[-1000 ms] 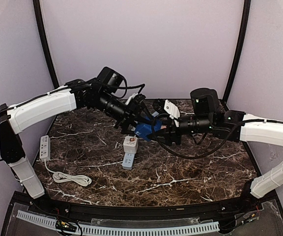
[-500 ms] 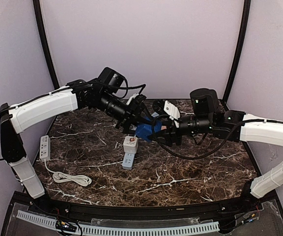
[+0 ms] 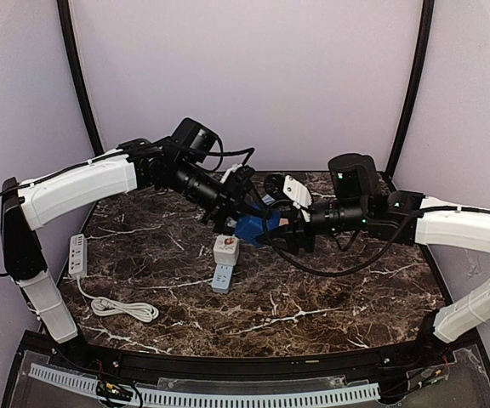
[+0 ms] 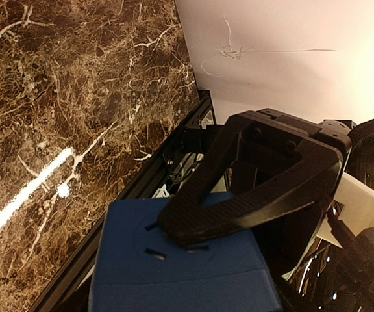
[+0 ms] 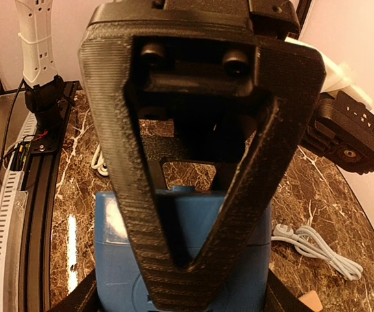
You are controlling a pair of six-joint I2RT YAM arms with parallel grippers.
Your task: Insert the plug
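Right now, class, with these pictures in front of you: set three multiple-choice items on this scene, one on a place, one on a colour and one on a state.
1. Where does the white power strip with the coiled cord lie?
A) by the table's left edge
B) at its far right corner
C) on the left arm

2. What colour is the block held up between the two arms?
A) red
B) green
C) blue

3. How is the right pincer?
A) wide open, empty
B) shut on the block
C) out of view

Key:
1 A, the top view shows it at the left rim.
2 C, it is blue in every view.
3 B, its finger lies on the block's face.
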